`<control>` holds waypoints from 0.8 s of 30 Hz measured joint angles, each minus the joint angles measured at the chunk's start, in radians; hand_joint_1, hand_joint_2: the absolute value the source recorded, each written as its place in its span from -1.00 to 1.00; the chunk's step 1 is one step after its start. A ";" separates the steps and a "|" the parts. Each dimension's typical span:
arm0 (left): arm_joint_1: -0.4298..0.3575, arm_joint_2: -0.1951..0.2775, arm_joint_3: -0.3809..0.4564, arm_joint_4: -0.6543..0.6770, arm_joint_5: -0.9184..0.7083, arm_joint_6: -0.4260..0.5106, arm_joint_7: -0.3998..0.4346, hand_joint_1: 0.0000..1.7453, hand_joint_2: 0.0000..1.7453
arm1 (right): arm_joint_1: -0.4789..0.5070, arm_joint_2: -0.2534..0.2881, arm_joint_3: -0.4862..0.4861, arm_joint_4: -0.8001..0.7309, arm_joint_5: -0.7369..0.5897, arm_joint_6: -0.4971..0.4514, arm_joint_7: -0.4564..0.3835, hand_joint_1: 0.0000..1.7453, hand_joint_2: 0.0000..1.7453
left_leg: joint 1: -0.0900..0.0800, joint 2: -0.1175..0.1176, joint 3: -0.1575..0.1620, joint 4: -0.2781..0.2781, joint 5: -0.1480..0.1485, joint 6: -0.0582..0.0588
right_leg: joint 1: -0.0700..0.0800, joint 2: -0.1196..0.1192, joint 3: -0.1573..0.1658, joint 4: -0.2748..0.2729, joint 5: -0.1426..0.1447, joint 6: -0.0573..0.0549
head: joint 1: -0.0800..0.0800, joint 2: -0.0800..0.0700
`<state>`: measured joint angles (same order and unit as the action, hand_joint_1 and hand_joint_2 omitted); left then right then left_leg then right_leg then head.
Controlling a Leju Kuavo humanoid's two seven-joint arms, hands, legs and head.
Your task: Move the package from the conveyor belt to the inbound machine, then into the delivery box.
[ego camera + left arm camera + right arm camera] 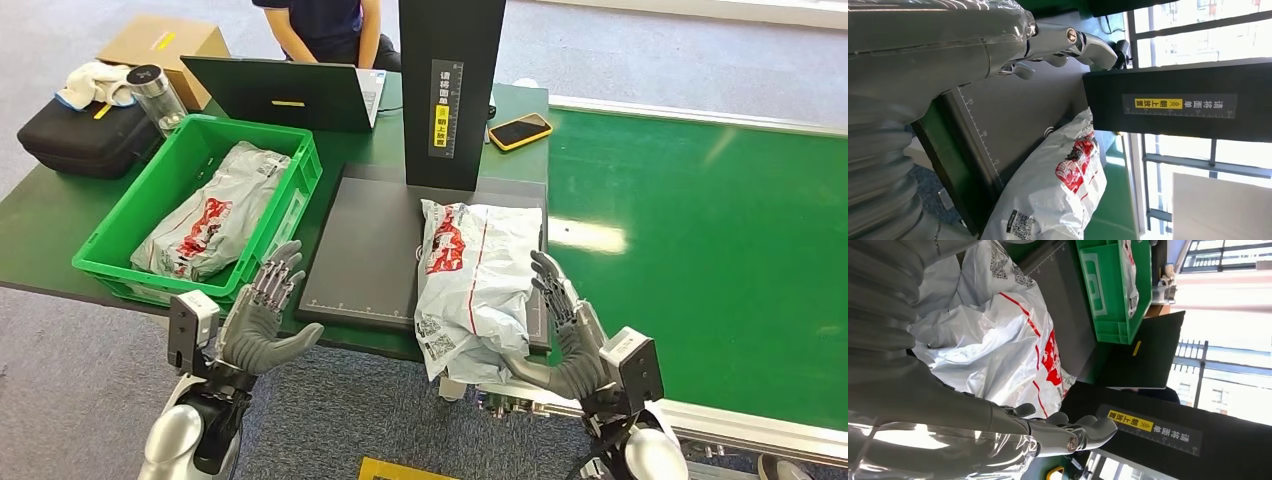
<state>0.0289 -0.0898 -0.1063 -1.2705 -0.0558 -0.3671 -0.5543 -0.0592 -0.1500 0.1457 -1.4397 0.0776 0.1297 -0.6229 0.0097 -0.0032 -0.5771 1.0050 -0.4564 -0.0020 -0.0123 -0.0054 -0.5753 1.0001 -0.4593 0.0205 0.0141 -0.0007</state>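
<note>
On the desk (60, 215) we see a green crate (130, 215) at about 9 o'clock from the dark scanning plate (365, 250), a black upright column (450, 80) rising at the plate's 12 o'clock edge, a yellow-cased phone (519, 130) at 1 o'clock, and an open laptop (285, 95) with a person (325, 25) seated behind it at 11 o'clock. The green conveyor belt (700, 240) stretches off at 3 o'clock. We count two packages: one package in the crate (205, 215) and the white package (472, 285) lying on the plate's right half, its near end hanging over the desk edge. The right robot hand (560, 335) is spread, thumb touching the package's near end, fingers upright beside it. The left robot hand (262, 315) is spread wide, holding nothing, at 7 o'clock of the plate.
</note>
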 joint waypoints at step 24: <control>-0.040 -0.069 -0.029 0.001 -0.078 -0.062 -0.001 -1.00 1.00 | 0.178 0.167 -0.375 -0.148 0.249 -0.129 0.230 -1.00 1.00 | 0.000 0.000 0.000 0.000 -0.001 0.000 | 0.000 -0.001 0.000 0.000 -0.001 0.000 | 0.000 0.000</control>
<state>-0.0107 -0.1591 -0.1354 -1.2691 -0.1337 -0.4294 -0.5548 0.1188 0.0169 -0.2296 -1.5877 0.3265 0.0006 -0.3926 0.0096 -0.0035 -0.5768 1.0052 -0.4573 -0.0018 -0.0124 -0.0059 -0.5752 0.9997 -0.4604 0.0206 0.0141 -0.0004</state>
